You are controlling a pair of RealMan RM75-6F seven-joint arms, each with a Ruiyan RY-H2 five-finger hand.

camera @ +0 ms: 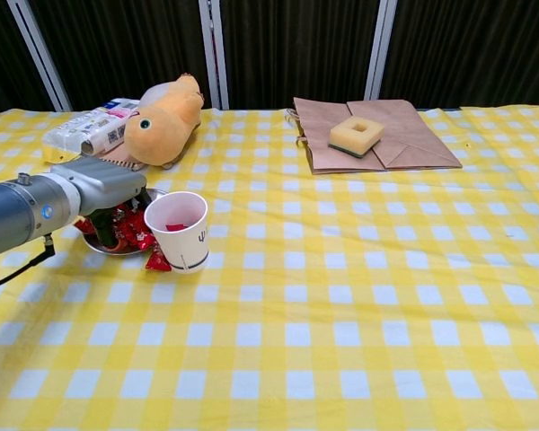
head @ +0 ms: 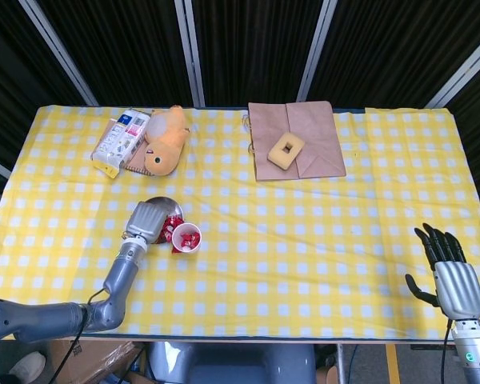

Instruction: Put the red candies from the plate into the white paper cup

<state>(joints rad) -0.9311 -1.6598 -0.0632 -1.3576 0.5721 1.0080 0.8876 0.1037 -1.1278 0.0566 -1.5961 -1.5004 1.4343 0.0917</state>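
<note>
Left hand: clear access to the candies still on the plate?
Probably yes. The left hand is already over the plate among the red candies; the paper cup stands beside, not blocking.

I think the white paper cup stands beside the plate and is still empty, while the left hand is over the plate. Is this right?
Not quite. The white paper cup does stand beside the plate, and the left hand is over the plate, but the cup is not empty: red candies already lie inside it. The head view, looking down into the cup, shows this best.
</note>
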